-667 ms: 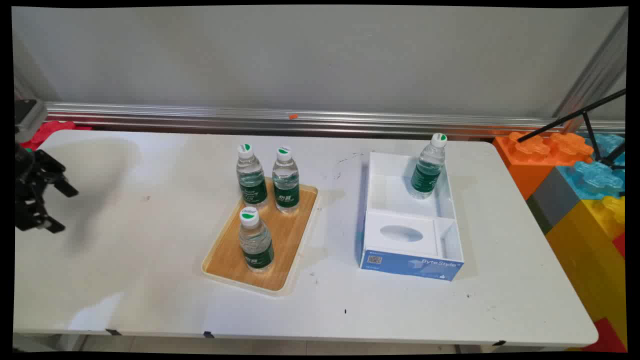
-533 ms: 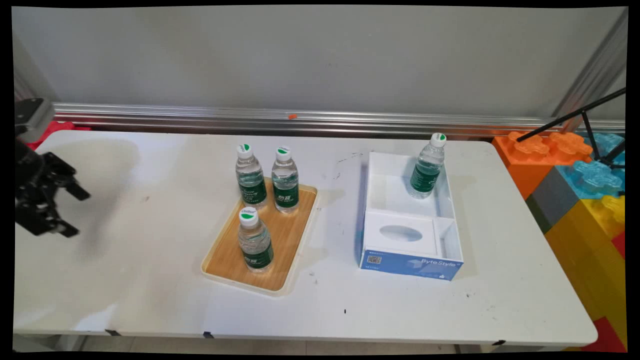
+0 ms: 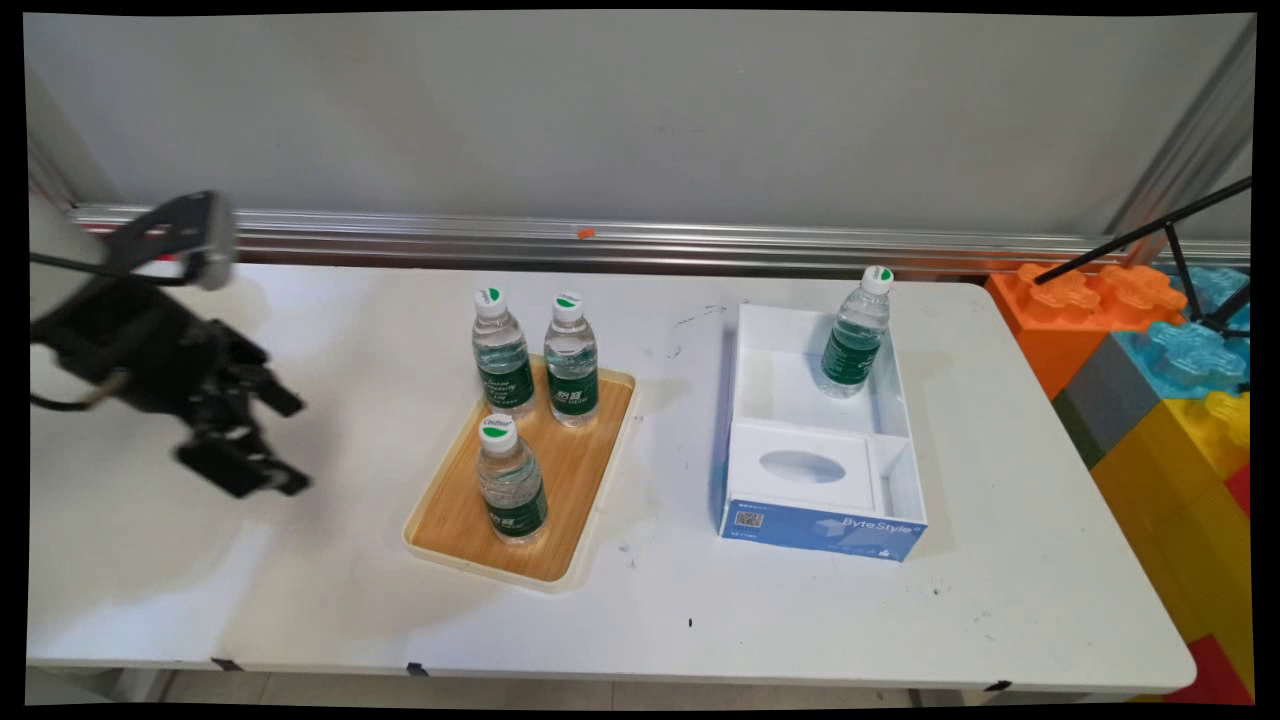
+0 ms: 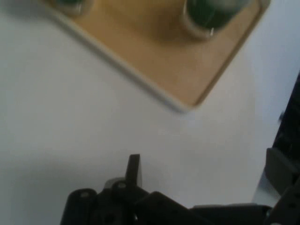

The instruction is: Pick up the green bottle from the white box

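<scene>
At the nine o'clock side of the surface (image 3: 300, 600), my claw (image 3: 297, 447) hangs with its fingers apart, holding nothing. Nearest, toward three o'clock, sits the wooden tray (image 3: 455, 520) carrying three water bottles. The front bottle (image 3: 511, 482) looks light, smooth and slightly squashy, so I judge it is best held around its green label. Beyond the tray, a box (image 3: 830, 530) holds a fourth bottle (image 3: 856, 335).

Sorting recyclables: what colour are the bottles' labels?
Dark green labels, clearest in the main view.
</scene>
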Motion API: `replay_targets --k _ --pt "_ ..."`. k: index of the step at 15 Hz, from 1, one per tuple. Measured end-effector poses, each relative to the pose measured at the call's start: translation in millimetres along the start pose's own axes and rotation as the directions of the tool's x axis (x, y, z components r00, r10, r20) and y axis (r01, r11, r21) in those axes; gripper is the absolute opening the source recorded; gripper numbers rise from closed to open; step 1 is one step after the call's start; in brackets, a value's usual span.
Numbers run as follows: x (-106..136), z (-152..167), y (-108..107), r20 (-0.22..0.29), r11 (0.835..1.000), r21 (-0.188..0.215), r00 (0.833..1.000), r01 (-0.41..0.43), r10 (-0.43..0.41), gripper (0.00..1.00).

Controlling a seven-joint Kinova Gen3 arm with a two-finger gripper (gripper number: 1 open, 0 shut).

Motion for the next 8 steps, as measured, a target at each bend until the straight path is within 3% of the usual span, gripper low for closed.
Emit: replay_targets --k 8 --pt "136.3 34.3 71.7 0.001 0.996 0.057 0.997 -0.071 0.071 1.0"
